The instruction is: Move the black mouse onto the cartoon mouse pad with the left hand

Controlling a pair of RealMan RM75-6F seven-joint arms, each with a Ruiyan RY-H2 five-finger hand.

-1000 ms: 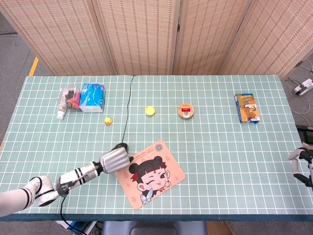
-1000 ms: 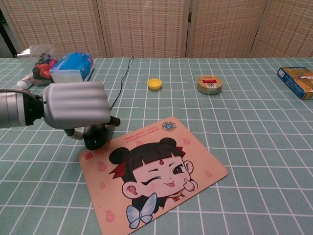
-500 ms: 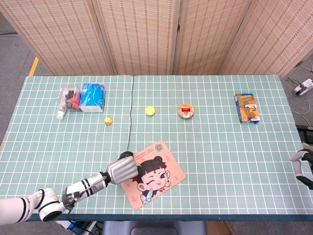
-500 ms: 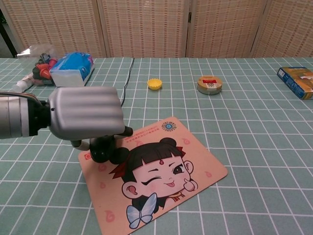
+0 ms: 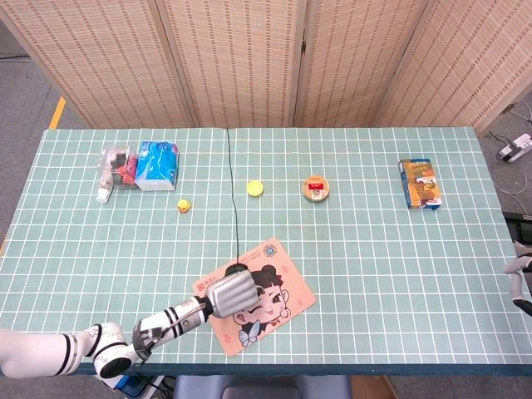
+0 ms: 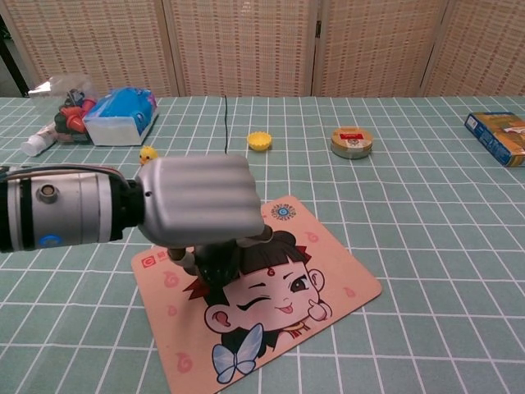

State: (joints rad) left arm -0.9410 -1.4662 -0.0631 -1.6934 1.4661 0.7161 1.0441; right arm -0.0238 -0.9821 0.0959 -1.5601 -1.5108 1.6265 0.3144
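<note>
My left hand (image 5: 230, 293) (image 6: 199, 202) holds the black mouse (image 6: 218, 260) (image 5: 238, 270) over the cartoon mouse pad (image 5: 283, 293) (image 6: 312, 287). The mouse is mostly hidden under the hand; only its black rounded back end and front show. Whether it touches the pad I cannot tell. Its thin black cable (image 5: 232, 191) (image 6: 225, 123) runs away to the table's far edge. The pad, peach with a winking girl's face, lies at the near middle of the table. Of my right hand (image 5: 519, 270), only a small part shows at the right edge of the head view.
A blue tissue pack (image 5: 157, 165) and a bag of small items (image 5: 115, 169) sit far left. A small yellow duck (image 5: 184, 204), a yellow cap (image 5: 255, 188), a round tin (image 5: 315, 188) and a blue-orange box (image 5: 419, 183) lie across the far half of the green gridded table (image 5: 374, 241).
My left hand has carried the mouse rightward from the pad's left edge to above the pad's middle-left. The cable has swung right with it. The right hand has slid further out of view.
</note>
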